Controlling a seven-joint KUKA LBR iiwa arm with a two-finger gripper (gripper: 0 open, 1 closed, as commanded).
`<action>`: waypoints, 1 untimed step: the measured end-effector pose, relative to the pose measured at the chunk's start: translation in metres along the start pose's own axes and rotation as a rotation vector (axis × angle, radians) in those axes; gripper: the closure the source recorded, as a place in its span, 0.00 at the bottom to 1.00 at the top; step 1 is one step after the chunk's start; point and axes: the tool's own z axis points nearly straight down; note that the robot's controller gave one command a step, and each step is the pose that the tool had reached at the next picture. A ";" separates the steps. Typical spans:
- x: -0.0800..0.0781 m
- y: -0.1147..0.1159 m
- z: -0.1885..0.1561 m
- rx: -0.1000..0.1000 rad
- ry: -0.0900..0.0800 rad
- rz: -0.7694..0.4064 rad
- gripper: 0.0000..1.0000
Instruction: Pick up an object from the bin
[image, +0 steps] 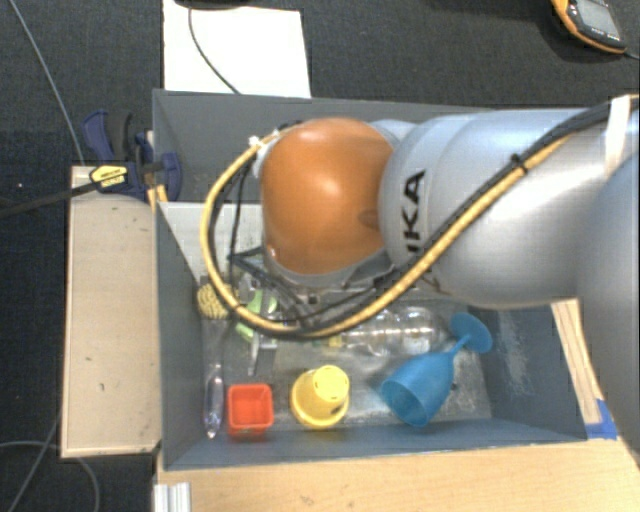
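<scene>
Currently the silver robot arm (500, 200), carrying a rounded orange cover (325, 195) and a looped yellow cable (206, 225) at its wrist, is reaching in from the right and hanging over the left half of the grey metal bin (400, 445). The gripper (262, 342) is sitting low beneath the cover, largely masked by it and by the cabling; whether it is open or closed cannot be told, and nothing can be seen in its grasp. Directly beside it a small green item (255, 300) is lying, partly hidden, its shape unclear. Just in front of the gripper, along the near wall, an orange square plastic cup (250, 408) is standing mouth up, with a slim clear plastic tube (213, 400) lying beside it on the left and a round yellow plastic cup (320, 396) lying just to its right. Further right a blue plastic goblet (425, 382) is lying on its side, stem pointing toward the far right. Behind it a clear plastic bottle (395, 330) is lying under the arm. A knobbly yellow lump (210, 298) is resting against the left wall. Which object the gripper is addressing cannot be determined.
</scene>
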 end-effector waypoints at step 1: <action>-0.002 -0.002 -0.005 -0.002 -0.008 0.007 0.00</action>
